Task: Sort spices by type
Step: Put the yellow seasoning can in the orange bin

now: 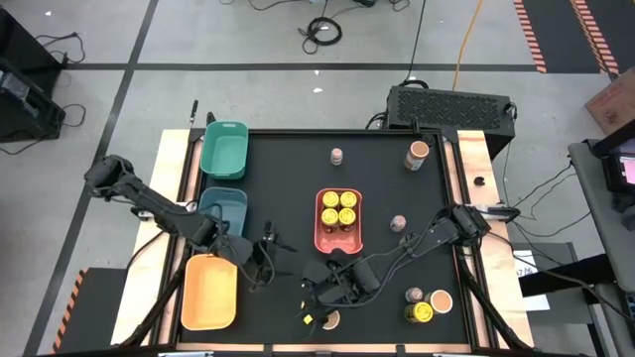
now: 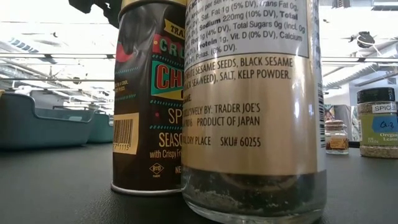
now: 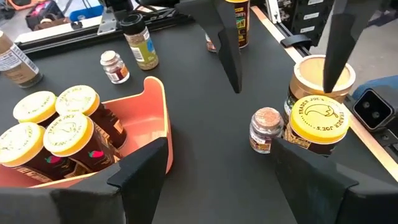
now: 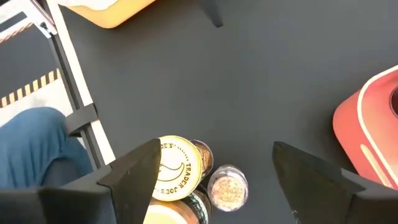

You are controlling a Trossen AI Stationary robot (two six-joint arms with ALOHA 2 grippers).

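Coral tray: the rectangular coral plastic tray (image 1: pixel 338 235) sits mid-table with four yellow-lidded round spice jars (image 1: pixel 338 207) packed in its far half; from overhead the near half is hard to read.
Left gripper: the left gripper (image 1: pixel 266 250) hovers just left of the tray, near the yellow plastic tray (image 1: pixel 209 292); fingers spread apart, nothing between them.
Right gripper: the right gripper (image 1: pixel 319 297) is low by the near edge, jaws apart and empty; its arm covers whatever's under it, only a tan lid (image 1: pixel 330 319) peeks out.
Corner cluster: a yellow-lidded jar (image 3: pixel 317 121), a wide tan-lidded jar (image 3: pixel 322 73) and a tiny pinkish-lidded jar (image 3: pixel 267 129) bunch together.
Low view: two jars fill it, tops cut off.
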